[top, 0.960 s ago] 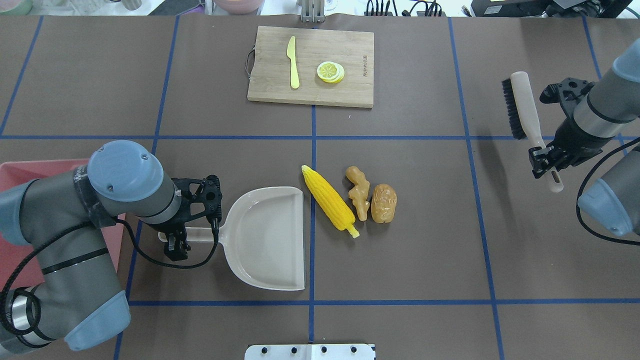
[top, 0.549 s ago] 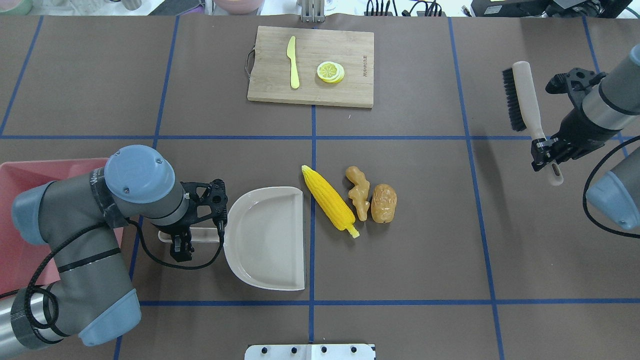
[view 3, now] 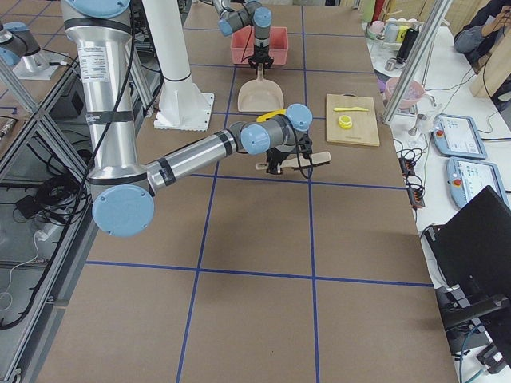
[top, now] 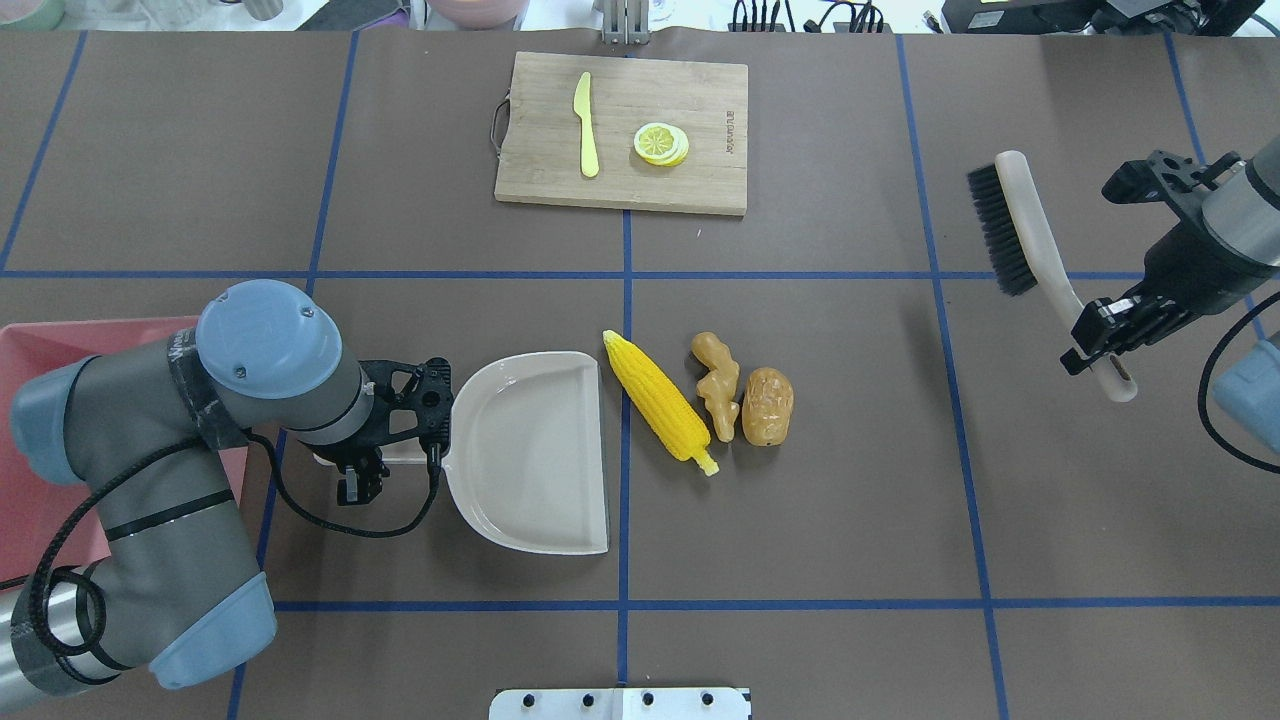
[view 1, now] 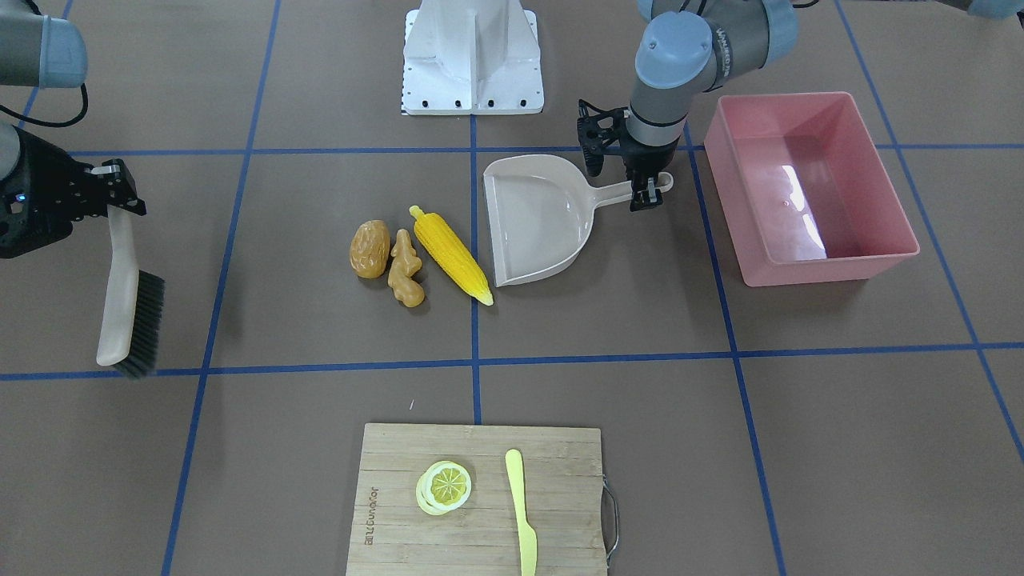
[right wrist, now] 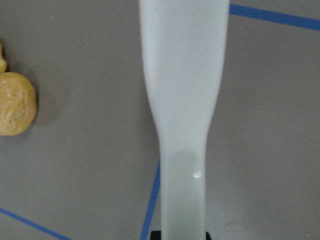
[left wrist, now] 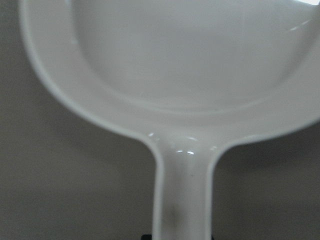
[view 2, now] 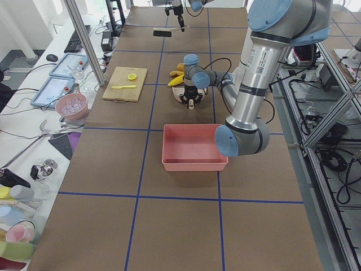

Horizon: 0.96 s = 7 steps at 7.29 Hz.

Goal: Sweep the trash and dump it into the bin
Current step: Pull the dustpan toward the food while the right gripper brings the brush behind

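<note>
Trash lies unswept on the surface (top: 850, 500): corn cob (top: 660, 410), ginger root (top: 717, 385) and potato (top: 768, 405) sit side by side, the corn just beside the dustpan's (top: 530, 450) open mouth, none inside it. We record that the dustpan has shifted toward the far side within the last second, so its lip now runs alongside the corn. The left tool (view 1: 646, 190) is pinching the dustpan handle. The right tool (top: 1095, 335) is clamped on the brush (top: 1035, 235), whose bristle head has swung inward yet hangs well apart from the potato. The bin (view 1: 824, 268) holds none of the trash. We judge that positioning is nearly done and sweeping has not begun.
</note>
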Each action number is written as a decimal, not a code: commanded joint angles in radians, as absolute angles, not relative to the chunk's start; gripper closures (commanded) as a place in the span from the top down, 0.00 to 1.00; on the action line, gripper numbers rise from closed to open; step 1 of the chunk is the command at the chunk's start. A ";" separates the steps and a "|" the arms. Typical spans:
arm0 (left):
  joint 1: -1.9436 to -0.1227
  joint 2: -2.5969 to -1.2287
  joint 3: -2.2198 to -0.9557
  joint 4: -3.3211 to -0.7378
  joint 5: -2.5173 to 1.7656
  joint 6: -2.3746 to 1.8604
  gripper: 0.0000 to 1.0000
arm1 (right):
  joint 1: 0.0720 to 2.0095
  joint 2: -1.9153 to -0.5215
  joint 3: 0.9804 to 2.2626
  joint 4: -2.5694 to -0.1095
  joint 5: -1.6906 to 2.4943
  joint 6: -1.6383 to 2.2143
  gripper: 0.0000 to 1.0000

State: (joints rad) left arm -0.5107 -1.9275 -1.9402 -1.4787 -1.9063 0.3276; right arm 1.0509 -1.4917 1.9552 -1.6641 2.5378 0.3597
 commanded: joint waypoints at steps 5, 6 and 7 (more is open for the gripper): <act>-0.601 -2.003 -1.883 -1.367 -1.930 0.461 0.00 | 0.890 -1.631 1.992 -1.091 2.613 0.981 0.00; -0.621 -2.044 -1.834 -1.365 -1.948 0.510 0.00 | 0.865 -1.641 1.877 -0.878 2.611 1.064 0.00; -0.627 -2.083 -1.795 -1.367 -1.957 0.514 0.00 | 0.804 -1.637 1.791 -0.660 2.594 1.230 0.00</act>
